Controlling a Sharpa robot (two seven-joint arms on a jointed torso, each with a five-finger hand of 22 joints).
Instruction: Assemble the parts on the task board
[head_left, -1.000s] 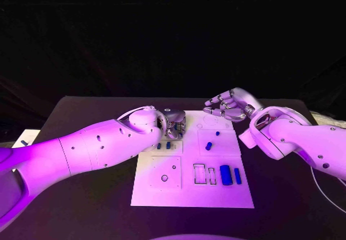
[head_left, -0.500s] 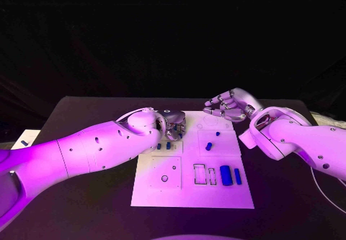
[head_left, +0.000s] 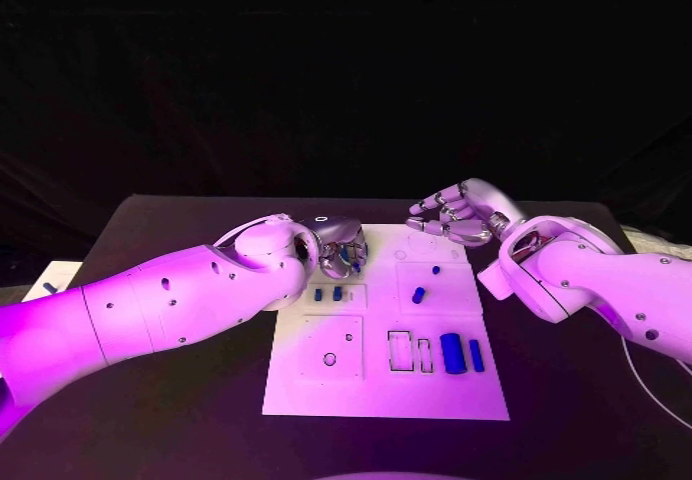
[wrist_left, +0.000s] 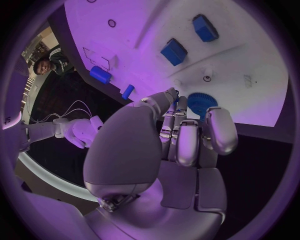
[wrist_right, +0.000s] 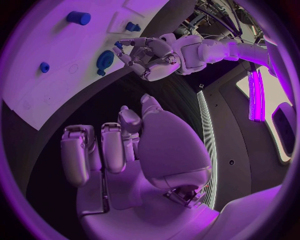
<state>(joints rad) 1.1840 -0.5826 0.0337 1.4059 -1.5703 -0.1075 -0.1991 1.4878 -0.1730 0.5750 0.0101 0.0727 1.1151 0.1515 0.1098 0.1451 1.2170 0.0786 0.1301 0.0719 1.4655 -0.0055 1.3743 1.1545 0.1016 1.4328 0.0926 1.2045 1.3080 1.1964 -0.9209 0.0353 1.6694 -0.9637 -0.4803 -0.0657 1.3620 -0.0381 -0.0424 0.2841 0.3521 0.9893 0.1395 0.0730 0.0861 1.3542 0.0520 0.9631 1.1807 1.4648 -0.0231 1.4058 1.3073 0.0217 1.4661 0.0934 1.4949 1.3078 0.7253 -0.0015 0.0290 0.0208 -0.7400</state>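
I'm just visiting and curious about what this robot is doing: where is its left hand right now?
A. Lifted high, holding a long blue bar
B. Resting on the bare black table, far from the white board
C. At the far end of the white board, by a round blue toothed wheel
C: the left robot hand sits at the far end of the white board, its fingertips beside the round blue wheel.

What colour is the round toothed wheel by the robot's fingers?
Blue. The gear lies on the white board, clearest in the left wrist view.

Dim, dark surround — wrist views bend strongly.
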